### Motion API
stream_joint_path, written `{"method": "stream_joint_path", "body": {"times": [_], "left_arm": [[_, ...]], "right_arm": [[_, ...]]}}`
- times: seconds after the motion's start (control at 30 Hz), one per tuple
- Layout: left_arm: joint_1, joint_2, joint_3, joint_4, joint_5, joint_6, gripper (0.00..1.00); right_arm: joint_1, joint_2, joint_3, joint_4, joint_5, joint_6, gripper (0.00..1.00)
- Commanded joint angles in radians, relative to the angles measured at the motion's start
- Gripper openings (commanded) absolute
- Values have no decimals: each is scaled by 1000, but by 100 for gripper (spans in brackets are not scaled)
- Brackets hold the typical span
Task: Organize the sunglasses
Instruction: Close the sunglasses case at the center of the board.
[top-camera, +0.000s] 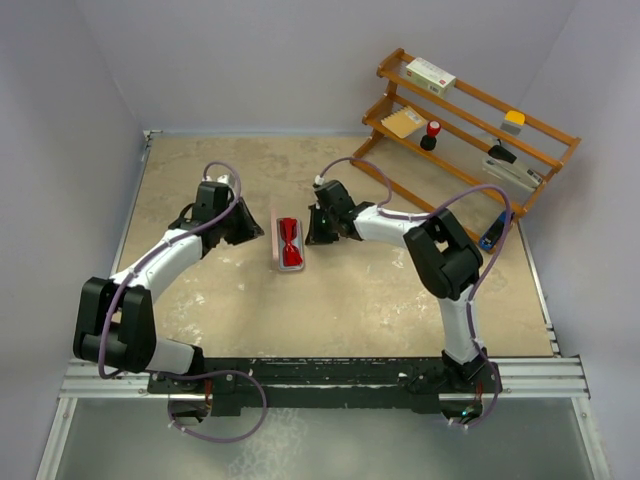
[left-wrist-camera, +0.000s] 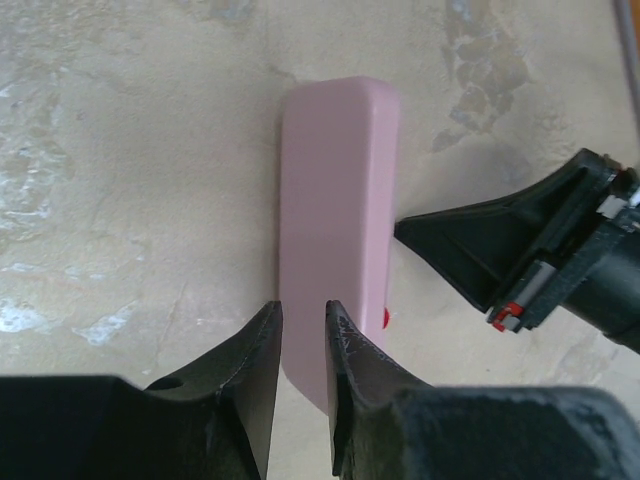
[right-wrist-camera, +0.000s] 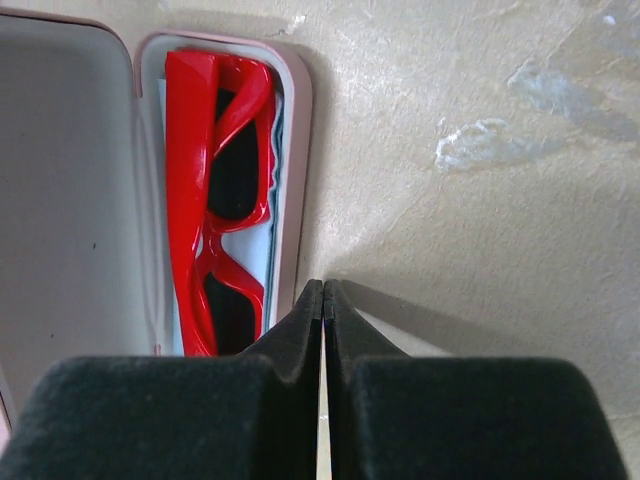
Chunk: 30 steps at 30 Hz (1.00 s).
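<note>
The red sunglasses (top-camera: 291, 243) (right-wrist-camera: 215, 200) lie folded in the open pink case (top-camera: 277, 240) at mid-table, on a light blue cloth (right-wrist-camera: 250, 245). The case's white-lined lid (right-wrist-camera: 70, 180) stands open on its left. My right gripper (top-camera: 315, 228) (right-wrist-camera: 323, 290) is shut and empty, its tips against the case's right rim (right-wrist-camera: 300, 150). My left gripper (top-camera: 250, 228) (left-wrist-camera: 303, 315) is at the lid's pink outer face (left-wrist-camera: 335, 200), jaws a little apart with the lid showing in the gap. A sliver of the red frame (left-wrist-camera: 385, 318) peeks past the lid there.
A wooden rack (top-camera: 470, 120) stands at the back right, holding a box (top-camera: 430, 75), a red-topped item (top-camera: 431, 135) and other small things. Walls close in the table's left and back sides. The arm bases sit on a rail (top-camera: 320, 375) at the near edge.
</note>
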Motion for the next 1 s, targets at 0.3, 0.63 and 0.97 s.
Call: {"method": "stream_joint_path", "body": {"times": [0.3, 0.63, 0.97], "left_arm": [[-20, 16, 23, 146, 85, -82, 18], [-58, 64, 22, 168, 69, -82, 12], [-78, 103, 29, 167, 52, -71, 4]], "right_arm": [[-2, 46, 40, -11, -5, -25, 0], [-1, 46, 57, -27, 3, -29, 0], [-2, 53, 60, -26, 6, -31, 0]]}}
